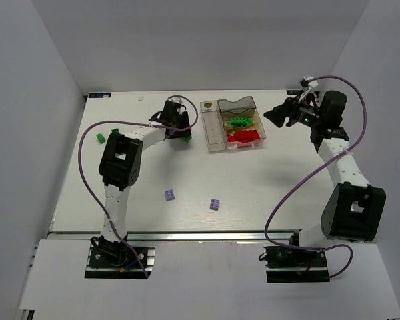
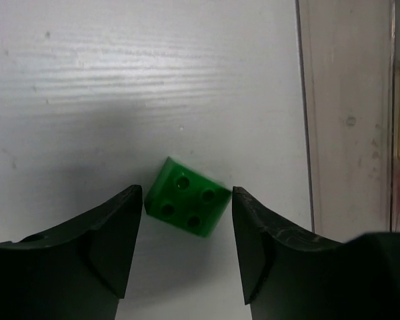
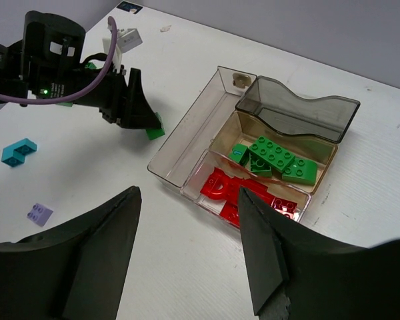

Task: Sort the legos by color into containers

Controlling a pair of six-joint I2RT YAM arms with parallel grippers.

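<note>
Top view: the left gripper (image 1: 183, 133) is low over the table (image 1: 253, 187), just left of the containers (image 1: 212, 128). The right gripper (image 1: 272, 115) hangs to their right. Two lilac bricks (image 1: 169, 195) lie apart nearer the arm bases

Left wrist: jaws open either side of a green brick (image 2: 188, 197) lying askew on the table

Right wrist: jaws open, holding nothing. Green bricks (image 3: 278, 159) and red bricks (image 3: 237, 193) fill separate compartments, and a teal brick (image 3: 19, 152) lies on the table
</note>
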